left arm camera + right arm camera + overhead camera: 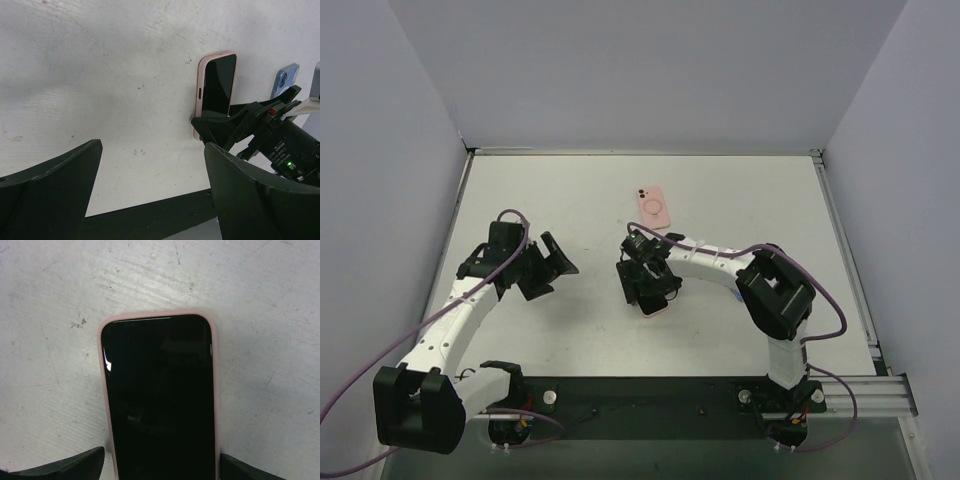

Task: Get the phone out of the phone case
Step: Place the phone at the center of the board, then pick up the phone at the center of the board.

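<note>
Both of my hands are released and hold nothing. My left hand [548, 272] hangs spread wide above the white surface [50, 315], well apart from the work. My right hand [161, 462] is low over the near end of the flat black-screened phone [159, 405]. Its fingers stand apart, one just beside each long side of the soft-looking pink case [104, 390]. I cannot tell whether they touch it.

The phone is seated in its case, screen up. It lies flat about midway between the left and right edges of the surface, nearer the near edge than the far one. A second pink slab with a ring on its back [653, 206] lies apart toward the far edge.

I judge the phone light, rigid and breakable, and its glass too slick to pinch. The case looks like rubbery silicone, so it should bend and grip well. I would clamp the long sides with one hand. With the other I would peel the raised lip back at a far corner, where it should flex most easily.
</note>
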`<state>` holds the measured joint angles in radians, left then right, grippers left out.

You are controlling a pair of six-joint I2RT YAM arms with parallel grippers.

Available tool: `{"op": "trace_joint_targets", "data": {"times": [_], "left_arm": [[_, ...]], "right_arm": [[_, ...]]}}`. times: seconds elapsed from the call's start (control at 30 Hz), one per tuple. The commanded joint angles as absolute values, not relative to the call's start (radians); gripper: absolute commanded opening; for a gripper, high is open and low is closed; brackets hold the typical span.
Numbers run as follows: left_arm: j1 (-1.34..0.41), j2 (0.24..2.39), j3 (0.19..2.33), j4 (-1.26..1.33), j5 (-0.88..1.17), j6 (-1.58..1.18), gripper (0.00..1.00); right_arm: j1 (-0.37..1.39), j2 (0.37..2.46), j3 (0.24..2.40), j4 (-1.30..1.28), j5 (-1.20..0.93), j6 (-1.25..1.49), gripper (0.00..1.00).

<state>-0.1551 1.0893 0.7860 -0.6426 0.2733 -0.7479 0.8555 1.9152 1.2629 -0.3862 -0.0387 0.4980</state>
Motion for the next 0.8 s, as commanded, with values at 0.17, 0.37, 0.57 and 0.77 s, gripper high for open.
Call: {"op": "trace_joint_targets", "data": {"times": [0.17, 0.37, 0.57, 0.77], "left_arm": [[-0.15, 1.104, 0.798, -0.612, 0.282, -0.767, 0.94], [-0.161, 1.086, 0.769, -0.516, 0.38, -0.787, 0.94], [-0.184, 1.138, 0.716, -0.345, 0.535, -0.825, 0.93], [-0.238, 1.261, 0.698, -0.186, 0.626, -0.836, 0.92]], "right_arm": [[0.899, 1.914, 1.243, -0.405, 0.04, 0.523, 0.72], [0.899, 1.858, 1.23, -0.388, 0.014, 0.537, 0.33], [0.897, 1.734, 1.22, -0.345, -0.021, 0.551, 0.23], [0.897, 1.658, 1.181, -0.285, -0.093, 0.572, 0.17]]}}
